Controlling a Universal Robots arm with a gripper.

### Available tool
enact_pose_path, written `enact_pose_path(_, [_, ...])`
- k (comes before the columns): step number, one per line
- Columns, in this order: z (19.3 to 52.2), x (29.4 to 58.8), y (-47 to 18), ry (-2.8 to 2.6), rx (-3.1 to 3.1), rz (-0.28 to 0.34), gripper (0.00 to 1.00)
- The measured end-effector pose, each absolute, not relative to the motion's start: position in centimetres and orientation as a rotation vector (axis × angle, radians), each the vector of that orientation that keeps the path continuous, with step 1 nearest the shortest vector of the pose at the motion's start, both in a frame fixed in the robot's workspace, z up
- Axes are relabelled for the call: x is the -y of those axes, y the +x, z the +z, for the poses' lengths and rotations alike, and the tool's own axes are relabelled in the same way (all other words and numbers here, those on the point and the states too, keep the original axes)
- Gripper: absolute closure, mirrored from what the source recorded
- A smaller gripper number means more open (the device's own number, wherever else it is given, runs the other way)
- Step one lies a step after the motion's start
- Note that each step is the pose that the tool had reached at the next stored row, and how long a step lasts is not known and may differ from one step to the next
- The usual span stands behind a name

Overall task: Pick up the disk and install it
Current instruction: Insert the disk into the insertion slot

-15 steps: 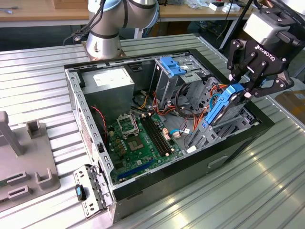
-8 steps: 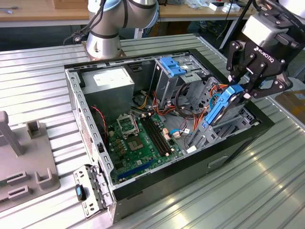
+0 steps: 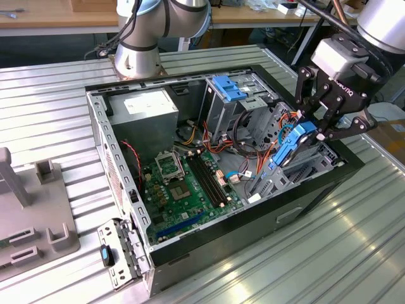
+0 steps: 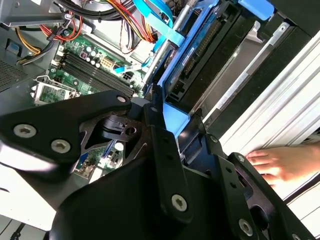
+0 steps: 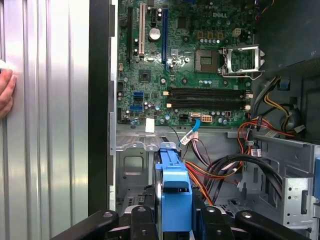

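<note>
Blue plastic rails mark out the disk [image 3: 288, 147] in the exterior view. It hangs tilted, with its upper end pinched in the gripper [image 3: 316, 132] and its lower end dipping toward the grey drive cage [image 3: 281, 183] on the exterior view's right of the open computer case [image 3: 96, 120]. The motherboard [image 3: 183, 190] lies well apart, toward that view's left

In the second wrist view the black fingers [image 4: 160, 140] are closed on the blue end of the disk [image 4: 176, 120]. Its dark slab runs away from the gripper [image 4: 175, 125] into the case. A person's hand [image 4: 280, 162] rests on the ribbed metal table [image 4: 285, 110] beside the case

In the first wrist view the disk [image 5: 175, 185] stands edge-on between the jaws of the gripper [image 5: 176, 225], over the grey metal bay [image 5: 132, 165]. The person's hand [image 5: 5, 92] lies on the table [image 5: 50, 125]

Judging from this, the pickup is done and the disk is held at its bay. It is not yet seated, so the install itself is what is left
</note>
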State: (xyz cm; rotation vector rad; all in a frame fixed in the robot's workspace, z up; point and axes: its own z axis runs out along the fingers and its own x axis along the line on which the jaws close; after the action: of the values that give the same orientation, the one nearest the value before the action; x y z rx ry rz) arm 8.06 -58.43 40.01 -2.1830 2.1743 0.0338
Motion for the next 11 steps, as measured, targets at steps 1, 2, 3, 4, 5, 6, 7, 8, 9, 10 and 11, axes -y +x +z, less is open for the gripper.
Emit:
enact_pose_path(1, [40.0,58.43,8.06,-2.183,-2.174,0.034,0.64])
enact_pose_path(2, [40.0,58.43,8.06,-2.183,-2.174,0.034,0.64])
enact_pose_path(3, [40.0,58.43,8.06,-2.183,-2.174,0.034,0.62])
enact_pose_path(4, [39.99,58.43,8.06,-2.183,-2.174,0.034,0.56])
enact_pose_path(5, [39.98,58.43,8.06,-2.183,-2.174,0.034,0.56])
enact_pose_path(6, [39.98,58.43,8.06,-2.183,-2.174,0.034,0.56])
enact_pose_path(7, [39.98,58.43,8.06,-2.183,-2.174,0.034,0.56])
enact_pose_path(8, [39.98,58.43,8.06,-2.183,-2.174,0.034,0.56])
enact_pose_path(9, [39.97,58.43,8.06,-2.183,-2.174,0.034,0.56])
enact_pose_path(10, [39.97,58.43,8.06,-2.183,-2.174,0.034,0.56])
enact_pose_path(11, [39.97,58.43,8.06,-2.183,-2.174,0.034,0.56])
